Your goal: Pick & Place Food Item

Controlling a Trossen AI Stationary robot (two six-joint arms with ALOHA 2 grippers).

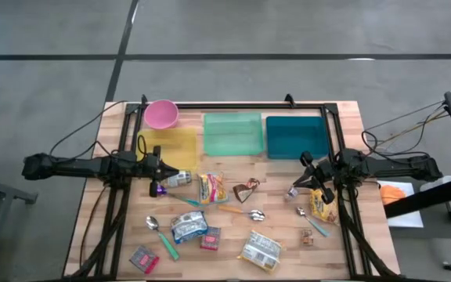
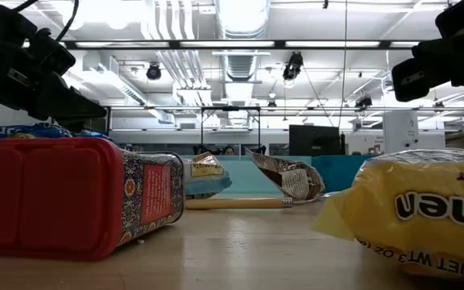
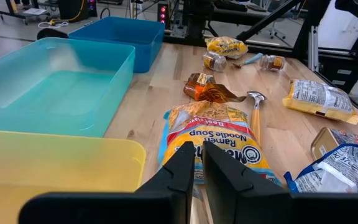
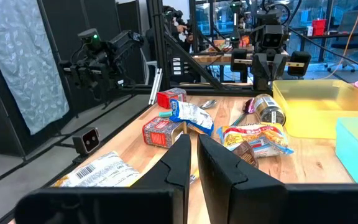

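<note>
Left gripper (image 3: pixel 194 163) has its fingers slightly parted on nothing, poised just above the ramen packet (image 3: pixel 213 140), whose orange-and-blue wrapper reads "Ramen Noodle Soup". The packet lies flat mid-table, between the yellow bin (image 1: pixel 171 147) and a torn brown wrapper (image 1: pixel 247 189). Right gripper (image 4: pixel 191 155) is closed and likewise empty, near the table's right edge, beside a yellow bag (image 1: pixel 322 205). Bare wood shows ahead of the teal bin (image 1: pixel 232 133) and blue bin (image 1: pixel 296 135).

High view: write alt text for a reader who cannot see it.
Two dark arms reach in from either side over a wooden table strewn with food packets and spoons. Yellow, green and blue bins line the far edge, beside a pink bowl.
</note>
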